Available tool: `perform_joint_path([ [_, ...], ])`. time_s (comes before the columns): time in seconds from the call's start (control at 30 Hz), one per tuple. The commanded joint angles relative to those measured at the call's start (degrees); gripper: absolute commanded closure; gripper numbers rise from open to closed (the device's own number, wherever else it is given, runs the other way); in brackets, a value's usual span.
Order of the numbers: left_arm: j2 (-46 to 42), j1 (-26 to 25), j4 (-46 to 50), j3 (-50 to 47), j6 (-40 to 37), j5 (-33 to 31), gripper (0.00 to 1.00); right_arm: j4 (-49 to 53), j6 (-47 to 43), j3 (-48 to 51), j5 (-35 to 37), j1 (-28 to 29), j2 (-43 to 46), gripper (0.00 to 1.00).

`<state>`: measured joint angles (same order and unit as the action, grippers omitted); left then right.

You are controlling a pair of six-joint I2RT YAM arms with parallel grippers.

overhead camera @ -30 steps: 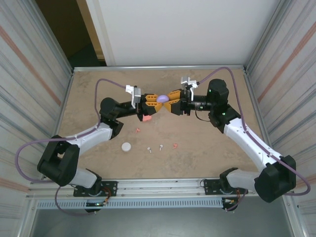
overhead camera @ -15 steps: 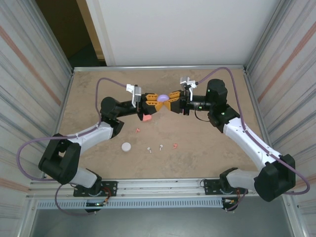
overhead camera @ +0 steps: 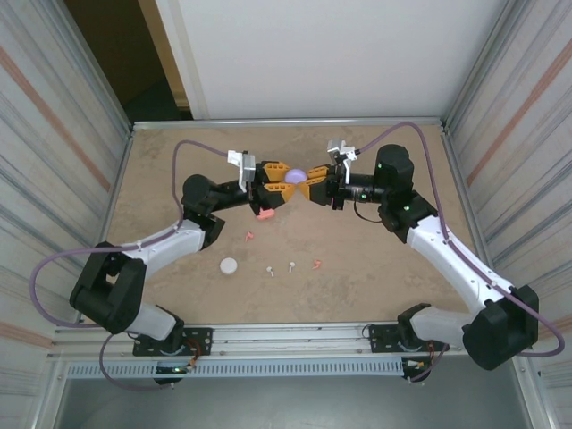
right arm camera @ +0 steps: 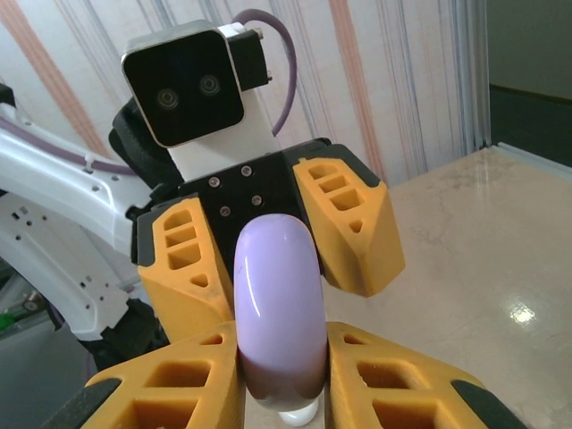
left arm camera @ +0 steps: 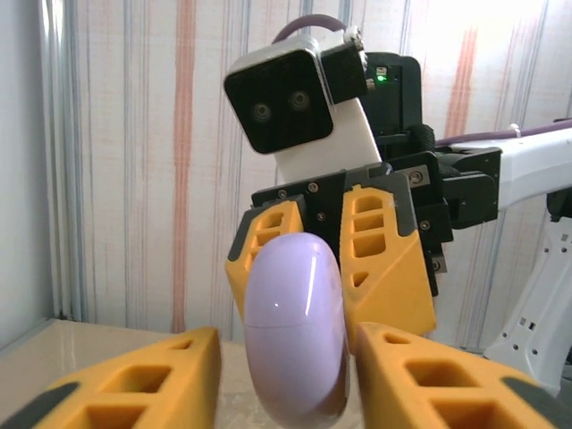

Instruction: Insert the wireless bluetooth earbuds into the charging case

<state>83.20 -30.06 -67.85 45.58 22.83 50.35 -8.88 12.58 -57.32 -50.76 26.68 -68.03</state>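
Bright, even light falls from overhead, and shadows on the table (overhead camera: 375, 259) are faint and soft. In the right wrist view a small glare patch marks the tabletop, and a white streak runs down the purple case (right arm camera: 268, 295). In the left wrist view the nearest yellow fingers (left arm camera: 134, 384) look slightly soft, perhaps out of focus.

We cannot read any words, numbers or signs here. The purple case (left arm camera: 295, 331) is smooth and plain. The yellow fingers (left arm camera: 384, 268) and the white camera box (left arm camera: 331, 134) have nothing written on them that we can make out.
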Motion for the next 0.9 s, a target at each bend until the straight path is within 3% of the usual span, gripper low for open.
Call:
perform_joint_path([
  [0.0, -2.6, 0.4, 1.4, -0.8, -3.2, -2.1, 0.54, 1.6, -0.5, -0.8, 1.1, 0.3, 1.9, 0.76],
  [0.23, -5.9, 0.7, 2.8, -3.5, -6.1, -5.7, 0.47, 3.2, 0.0, -0.1, 3.4, -0.2, 2.1, 0.78],
  [0.87, -18.7, 1.0, 9.3, -13.3, -15.3, -31.4, 0.31, 13.4, 6.7, 2.5, 11.2, -3.8, -13.5, 0.79],
])
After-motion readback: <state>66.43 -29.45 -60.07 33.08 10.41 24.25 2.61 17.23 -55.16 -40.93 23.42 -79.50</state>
